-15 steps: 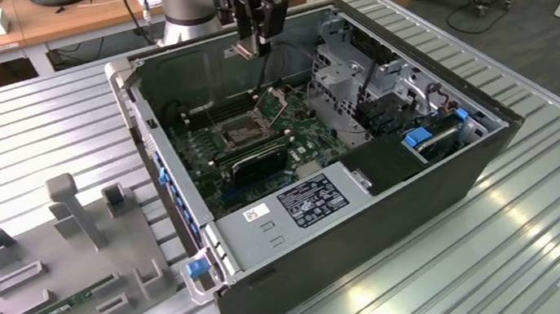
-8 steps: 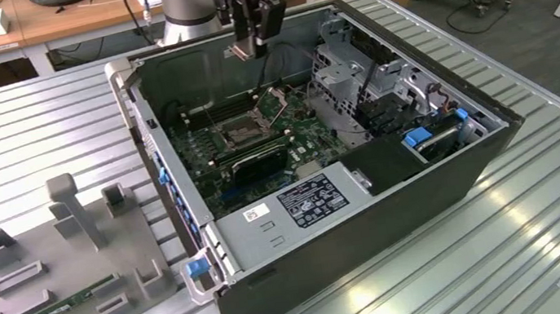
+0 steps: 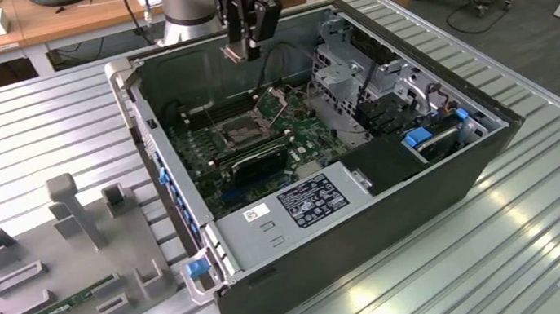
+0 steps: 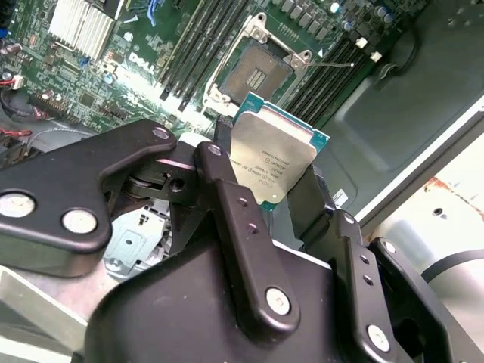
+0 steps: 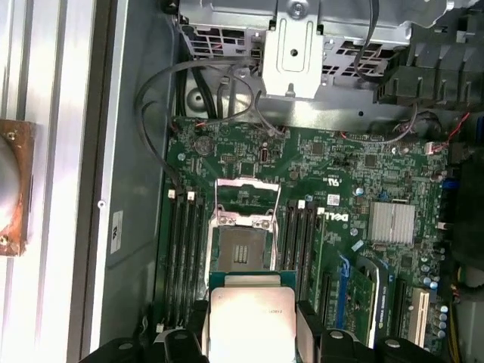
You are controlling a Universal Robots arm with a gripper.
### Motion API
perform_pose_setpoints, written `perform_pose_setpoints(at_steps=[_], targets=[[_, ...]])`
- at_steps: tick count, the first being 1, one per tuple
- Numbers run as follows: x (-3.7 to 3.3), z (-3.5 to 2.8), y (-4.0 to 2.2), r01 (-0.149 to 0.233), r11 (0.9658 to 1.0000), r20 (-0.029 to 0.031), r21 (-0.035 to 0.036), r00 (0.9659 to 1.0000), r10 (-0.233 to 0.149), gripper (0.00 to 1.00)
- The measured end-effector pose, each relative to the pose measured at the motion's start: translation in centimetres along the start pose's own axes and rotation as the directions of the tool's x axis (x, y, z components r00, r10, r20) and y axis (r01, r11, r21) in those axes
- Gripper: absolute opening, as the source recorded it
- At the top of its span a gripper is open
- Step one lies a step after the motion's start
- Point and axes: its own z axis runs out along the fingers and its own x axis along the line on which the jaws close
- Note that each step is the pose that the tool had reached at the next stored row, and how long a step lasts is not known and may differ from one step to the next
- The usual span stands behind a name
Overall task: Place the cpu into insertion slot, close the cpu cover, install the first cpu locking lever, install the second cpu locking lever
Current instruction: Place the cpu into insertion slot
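Observation:
My gripper (image 3: 241, 50) hangs above the open computer case, shut on the cpu (image 4: 272, 160), a flat square chip with a silvery face, pinched by its two edges between the black fingers (image 4: 227, 189). In the first wrist view the cpu (image 5: 249, 319) hovers just short of the insertion slot (image 5: 243, 249), a square socket with a dark centre on the green board. The socket (image 4: 257, 72) lies bare, nothing in it. The cpu cover (image 5: 248, 195), a thin silver frame, is swung open and stands at the socket's far side. From outside, the slot (image 3: 236, 134) sits well below the gripper.
Long black memory slots (image 5: 185, 249) flank the socket on both sides. A finned heat sink (image 5: 392, 223) and a metal drive cage (image 3: 350, 73) stand nearby. The case walls (image 3: 151, 134) ring the board. A grey fixture (image 3: 64, 261) holding a green memory stick (image 3: 60, 307) lies at the exterior view's left.

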Motion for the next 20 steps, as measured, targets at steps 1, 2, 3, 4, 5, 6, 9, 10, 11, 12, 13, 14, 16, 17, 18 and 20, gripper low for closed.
perform_pose_setpoints(at_steps=[1,2,3,4,5,6,9,10,11,12,13,14,16,17,18,20], targets=[[0.0,0.0,0.0,0.0,1.0,-0.0001,0.0004,1.0,0.0,0.54],[0.0,0.01,0.01,0.0,1.0,-0.0002,0.0008,1.0,0.0,0.54],[0.0,0.01,0.01,0.0,1.0,-0.0002,0.0012,1.0,0.0,0.54],[0.0,0.01,0.01,0.0,1.0,-0.0002,0.0014,1.0,0.0,0.54],[0.0,0.01,0.01,0.0,1.0,-0.0003,0.0014,1.0,0.0,0.54],[0.0,0.03,0.01,0.0,1.0,-0.0003,0.0011,1.0,0.0,0.54],[0.0,0.16,0.0,-0.005,1.0,-0.0001,-0.0046,1.0,0.005,0.54],[0.0,0.22,0.0,-0.009,0.9999,0.0,-0.006,1.0,0.009,0.54],[-0.01,0.32,0.0,-0.013,0.9999,-0.0001,-0.0076,0.9999,0.013,0.54],[-0.01,0.42,0.0,-0.019,0.9998,0.0,-0.0094,0.9998,0.019,0.54],[-0.01,0.52,0.0,-0.025,0.9996,-0.0001,-0.0116,0.9997,0.025,0.54],[-0.02,0.62,0.0,-0.03,0.9994,-0.0002,-0.0137,0.9995,0.03,0.54],[-0.02,0.81,0.01,-0.04,0.999,-0.0002,-0.0181,0.9992,0.04,0.54],[-0.02,0.91,0.01,-0.044,0.9988,-0.0002,-0.0205,0.999,0.044,0.54],[-0.03,1.03,0.01,-0.046,0.9987,-0.0001,-0.0227,0.9989,0.046,0.54],[-0.03,1.3,-0.02,-0.049,0.9984,-0.0001,-0.0273,0.9988,0.049,0.54]])
